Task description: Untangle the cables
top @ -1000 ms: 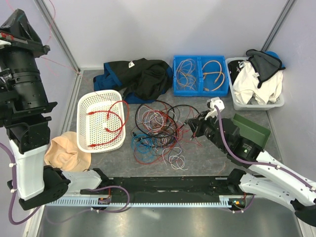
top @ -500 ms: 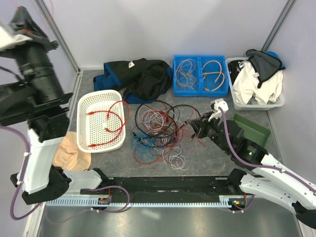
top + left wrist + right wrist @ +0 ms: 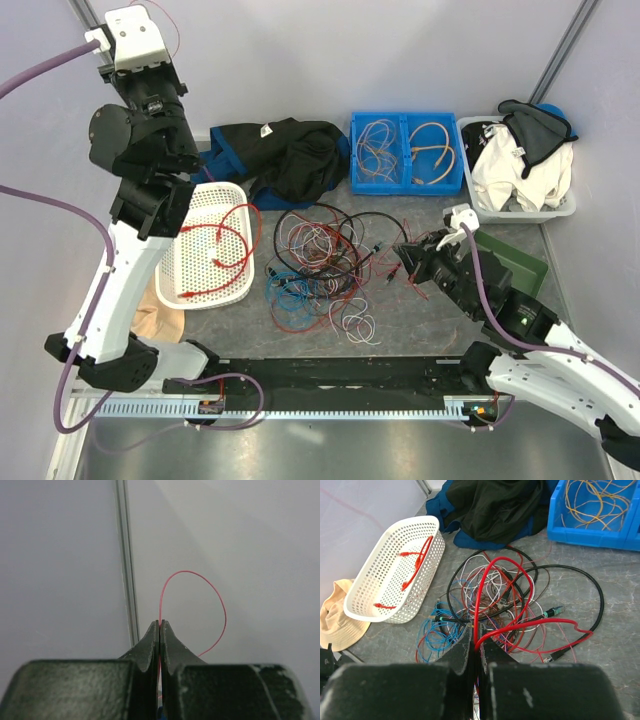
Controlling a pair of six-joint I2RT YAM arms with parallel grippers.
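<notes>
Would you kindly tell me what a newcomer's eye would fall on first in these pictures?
The messy tangle of cables, red, black, white and blue, sprawls at the table's centre. The left gripper, raised high on the left, is shut on a thin red wire looping against the wall. The right gripper is shut on a thin red cable at the tangle's right edge.
</notes>
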